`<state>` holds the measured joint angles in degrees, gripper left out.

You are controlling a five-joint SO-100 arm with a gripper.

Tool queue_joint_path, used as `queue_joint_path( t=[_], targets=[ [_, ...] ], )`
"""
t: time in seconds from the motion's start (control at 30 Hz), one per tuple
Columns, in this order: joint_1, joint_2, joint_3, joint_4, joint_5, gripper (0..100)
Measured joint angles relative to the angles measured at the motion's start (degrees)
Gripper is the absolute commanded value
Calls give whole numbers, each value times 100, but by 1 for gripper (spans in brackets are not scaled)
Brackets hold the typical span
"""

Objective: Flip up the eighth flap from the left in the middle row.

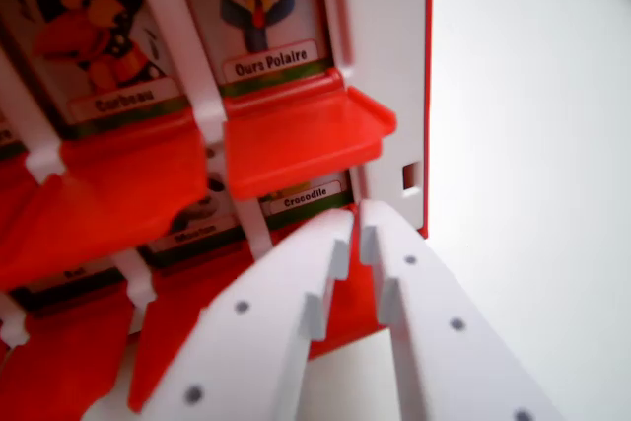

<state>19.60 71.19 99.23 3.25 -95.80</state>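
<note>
A game board with a white frame (380, 46) and red flaps fills the wrist view's left. In the rightmost column, the card "Ours Polaire" (264, 17) stands exposed, and its red flap (296, 140) juts out flat below it. Left of it is the card "Corbeau" (99, 36), above another lowered red flap (118, 194). Below sits the "Crocodile" label (304, 199). My white gripper (357, 226) rises from the bottom edge, jaws together with nothing between them. Its tips sit just under the Crocodile label, near the board's right post. Part of the red flap (360, 303) beneath is hidden behind the fingers.
The board's red right edge (428, 96) runs down right of the middle of the view. A bare white tabletop (532, 165) spreads to the wrist view's right. More red flaps (59, 362) lie at the lower left.
</note>
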Motion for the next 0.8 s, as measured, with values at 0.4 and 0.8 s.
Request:
queue_joint_path(
  t=[0.4, 0.8],
  targets=[
    [62, -606, -563, -167, 0, 0],
    [53, -765, -1143, -167, 369, 0]
  ],
)
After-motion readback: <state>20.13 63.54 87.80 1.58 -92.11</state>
